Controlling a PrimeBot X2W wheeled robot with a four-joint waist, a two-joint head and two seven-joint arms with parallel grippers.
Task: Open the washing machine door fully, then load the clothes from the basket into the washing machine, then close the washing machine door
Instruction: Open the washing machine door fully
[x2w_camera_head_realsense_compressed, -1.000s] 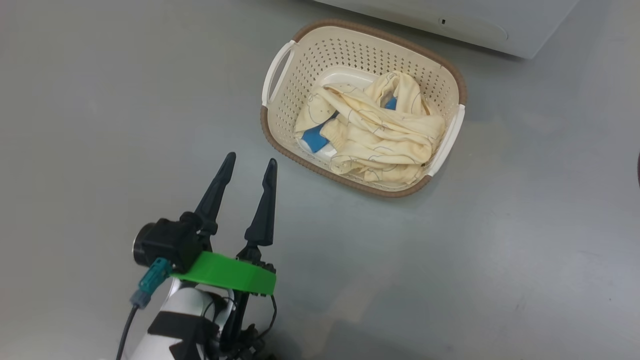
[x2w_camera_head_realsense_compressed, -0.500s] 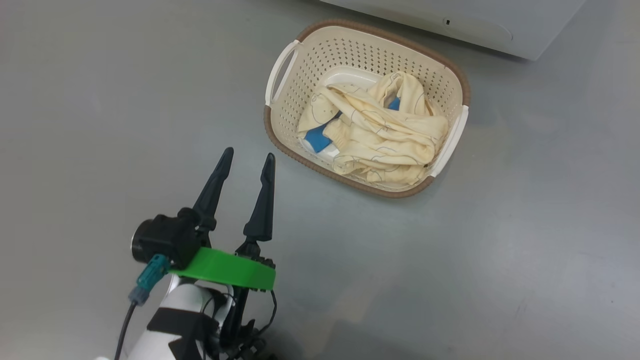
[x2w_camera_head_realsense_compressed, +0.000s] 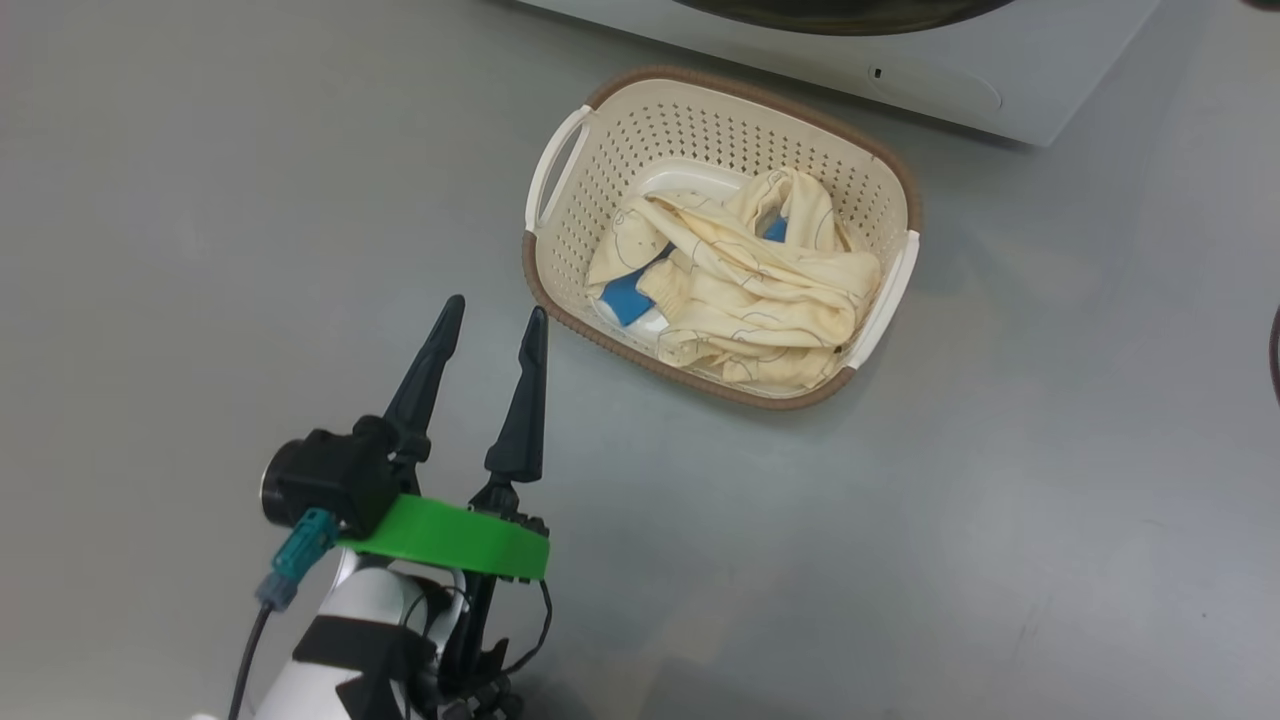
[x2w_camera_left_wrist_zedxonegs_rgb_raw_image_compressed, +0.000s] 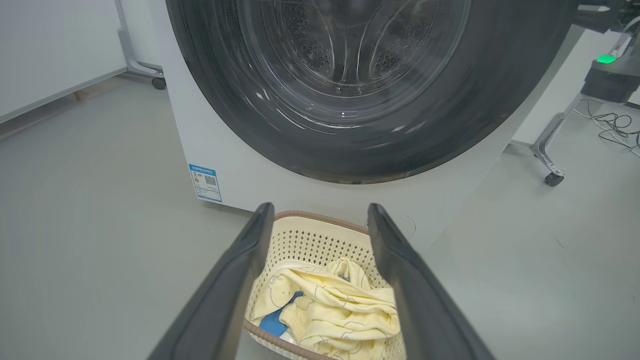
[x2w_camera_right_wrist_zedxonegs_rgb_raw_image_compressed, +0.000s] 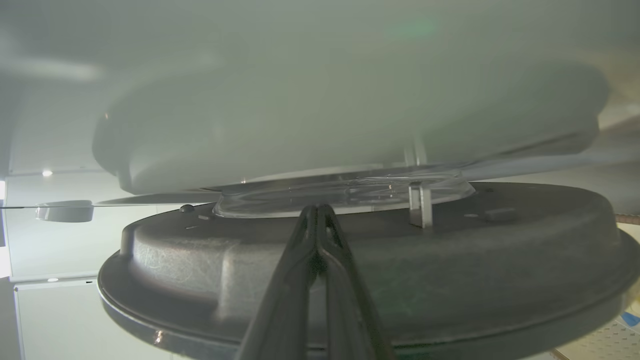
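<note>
The basket (x2w_camera_head_realsense_compressed: 640, 350) sits on the grey floor just before the washing machine (x2w_camera_head_realsense_compressed: 1000, 60), with the cream-yellow and blue clothes (x2w_camera_head_realsense_compressed: 760, 290) heaped in it. My left gripper (x2w_camera_head_realsense_compressed: 497, 308) hovers open and empty, short of the basket's near-left corner. In the left wrist view its fingers (x2w_camera_left_wrist_zedxonegs_rgb_raw_image_compressed: 320, 210) frame the basket (x2w_camera_left_wrist_zedxonegs_rgb_raw_image_compressed: 310, 235), the clothes (x2w_camera_left_wrist_zedxonegs_rgb_raw_image_compressed: 340, 305) and the washing machine door (x2w_camera_left_wrist_zedxonegs_rgb_raw_image_compressed: 225, 100) with its black rim. My right gripper (x2w_camera_right_wrist_zedxonegs_rgb_raw_image_compressed: 315, 207) is shut on nothing and lies over the door's inner face (x2w_camera_right_wrist_zedxonegs_rgb_raw_image_compressed: 450, 260), pointing at the glass bowl (x2w_camera_right_wrist_zedxonegs_rgb_raw_image_compressed: 350, 192). There is a gap to the white front.
A blue label (x2w_camera_left_wrist_zedxonegs_rgb_raw_image_compressed: 205, 182) marks the machine's lower left corner. A wheeled stand leg (x2w_camera_left_wrist_zedxonegs_rgb_raw_image_compressed: 550, 150) and loose cables (x2w_camera_left_wrist_zedxonegs_rgb_raw_image_compressed: 615, 125) are on the right of the machine. A castor (x2w_camera_left_wrist_zedxonegs_rgb_raw_image_compressed: 159, 82) of a white panel stands to its left. Open grey floor (x2w_camera_head_realsense_compressed: 900, 550) surrounds the basket.
The head camera has tilted, so the basket sits lower in the picture and the door's dark rim now shows at the top edge. The left gripper stays open in place.
</note>
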